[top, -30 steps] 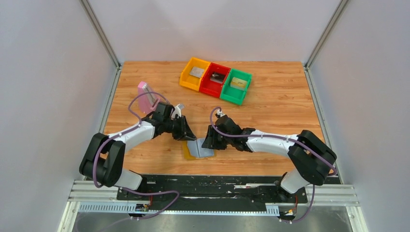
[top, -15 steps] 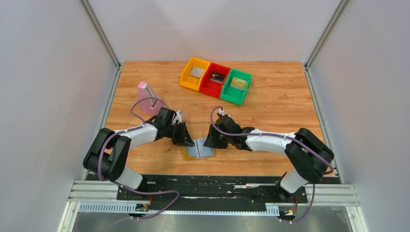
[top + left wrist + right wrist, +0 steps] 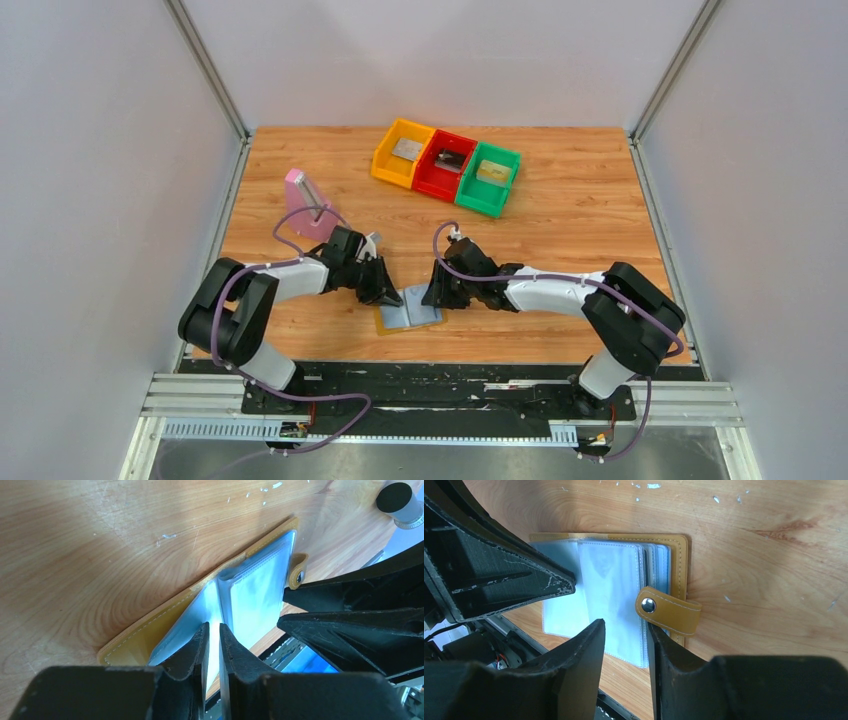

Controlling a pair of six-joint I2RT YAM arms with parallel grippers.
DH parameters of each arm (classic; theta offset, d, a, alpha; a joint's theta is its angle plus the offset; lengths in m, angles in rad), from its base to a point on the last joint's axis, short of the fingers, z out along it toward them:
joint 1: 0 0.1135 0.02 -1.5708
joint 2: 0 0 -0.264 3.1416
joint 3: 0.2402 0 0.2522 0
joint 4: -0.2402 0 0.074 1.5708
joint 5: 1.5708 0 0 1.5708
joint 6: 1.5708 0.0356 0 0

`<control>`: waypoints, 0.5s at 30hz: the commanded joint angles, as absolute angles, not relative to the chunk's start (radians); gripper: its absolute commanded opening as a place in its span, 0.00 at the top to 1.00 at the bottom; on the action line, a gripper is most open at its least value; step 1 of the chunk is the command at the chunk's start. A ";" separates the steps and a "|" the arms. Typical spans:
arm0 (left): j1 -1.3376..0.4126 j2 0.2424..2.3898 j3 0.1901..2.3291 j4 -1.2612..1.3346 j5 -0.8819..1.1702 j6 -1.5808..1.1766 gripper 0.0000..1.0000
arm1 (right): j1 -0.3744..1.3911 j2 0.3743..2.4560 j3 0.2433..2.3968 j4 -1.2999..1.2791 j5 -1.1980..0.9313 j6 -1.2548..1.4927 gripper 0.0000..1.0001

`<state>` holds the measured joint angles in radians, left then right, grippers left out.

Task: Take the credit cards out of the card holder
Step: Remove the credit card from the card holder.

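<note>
Top, left-wrist and right-wrist views of card removal. The holder [image 3: 410, 312] lay open on the table [image 3: 560, 230] between the two arms, blue side up. Over the preceding second the left gripper [image 3: 393, 297] had swung down from the holder's far-left corner onto its left half, and the right gripper [image 3: 430, 297] had narrowed slightly at the right edge. The holder itself had hardly moved. This suggested a new attempt to part the sleeves [image 3: 609, 580], not a withdrawal already under way.

The top view alone showed three cards [image 3: 407, 149] already lying in the bins [image 3: 445, 163], one in each. It did not resolve either gripper's jaws. The left wrist view showed the left jaws nearly together over the central sleeves. Whether they nipped a leaf could not be told. The right wrist view showed the right jaws apart, straddling the near edge of the top sleeve just beside the tab [image 3: 669, 610], and holding nothing. No card was evident in the sleeves facing either wrist camera. The leaves stacked beneath were hidden.
</note>
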<state>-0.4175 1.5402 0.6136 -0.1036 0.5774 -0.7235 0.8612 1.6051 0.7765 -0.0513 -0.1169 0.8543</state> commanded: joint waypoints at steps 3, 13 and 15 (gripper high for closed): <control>-0.423 1.567 0.603 -0.052 0.590 -0.709 0.81 | 0.859 1.571 0.799 0.026 -0.165 0.822 0.65; -0.423 1.564 0.597 -0.040 0.598 -0.715 0.82 | 0.859 1.605 0.822 0.051 -0.228 0.813 0.65; -0.423 1.562 0.594 -0.036 0.601 -0.718 0.82 | 0.860 1.608 0.821 0.068 -0.246 0.813 0.64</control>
